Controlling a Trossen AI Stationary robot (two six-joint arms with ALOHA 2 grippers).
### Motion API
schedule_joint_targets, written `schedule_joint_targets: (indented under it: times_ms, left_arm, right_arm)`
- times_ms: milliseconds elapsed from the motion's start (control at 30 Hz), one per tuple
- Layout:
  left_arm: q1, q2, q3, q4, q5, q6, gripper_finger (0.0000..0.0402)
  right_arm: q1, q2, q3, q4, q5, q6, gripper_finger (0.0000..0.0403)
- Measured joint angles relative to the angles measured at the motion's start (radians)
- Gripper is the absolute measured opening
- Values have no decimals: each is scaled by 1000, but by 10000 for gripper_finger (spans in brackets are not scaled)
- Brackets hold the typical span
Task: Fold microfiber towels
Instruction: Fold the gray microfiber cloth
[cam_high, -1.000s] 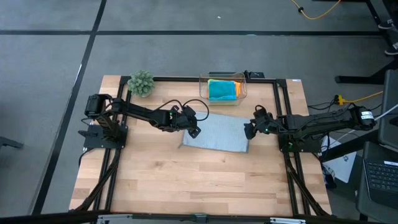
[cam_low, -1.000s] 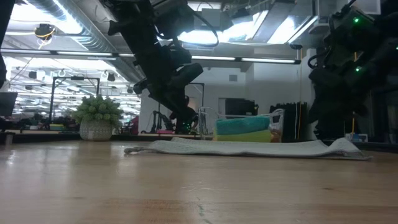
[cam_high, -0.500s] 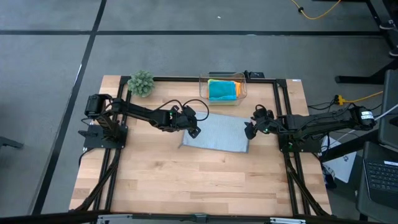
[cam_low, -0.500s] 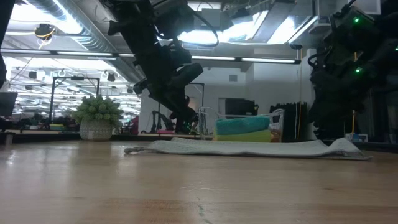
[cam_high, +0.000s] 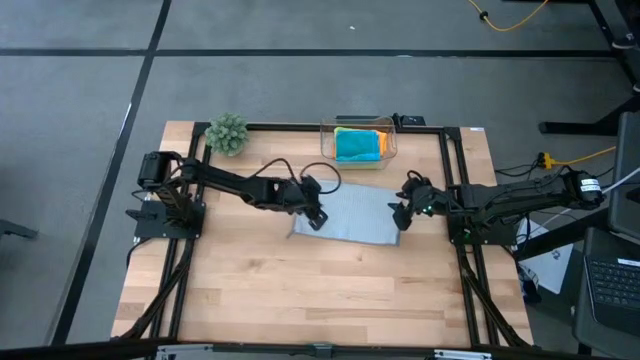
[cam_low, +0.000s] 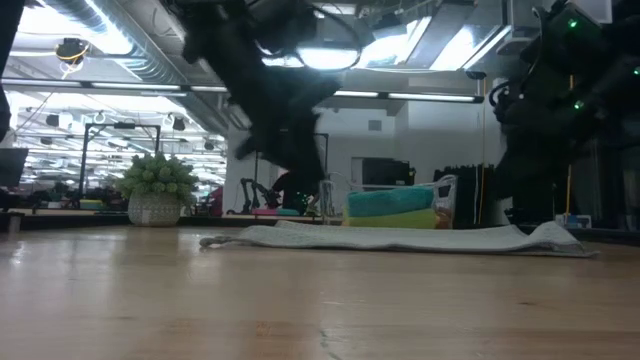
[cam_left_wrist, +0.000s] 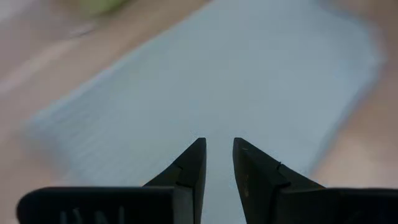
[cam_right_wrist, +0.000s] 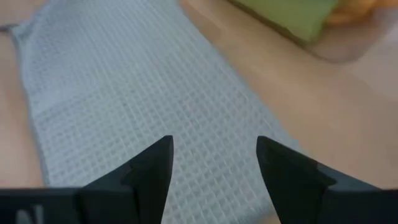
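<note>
Grey towel (cam_high: 347, 214) lying flat mid-bench, long axis running left to right; left gripper (cam_high: 317, 215) hovering over its left end, fingers narrowly parted, empty; right gripper (cam_high: 400, 213) hanging at the right end, fingers wide, equally near

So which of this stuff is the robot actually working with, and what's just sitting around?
Part of the job:
- grey towel, lying flat on the table
- turquoise towel, orange towel and green towel, stacked in the clear box

Just lying about:
- small potted plant at the table's back corner
</note>
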Motion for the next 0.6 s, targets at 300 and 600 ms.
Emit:
schedule_joint_targets:
  times_ms: [300,600]
  left_arm:
    - [-67,205,30,617,88,195,73]
    - [-70,457,299,597,95,257,73]
  right_arm:
    - [-1,-8,9,123,87,-102,232]
    - [-1,-14,222,146,290,-369,232]
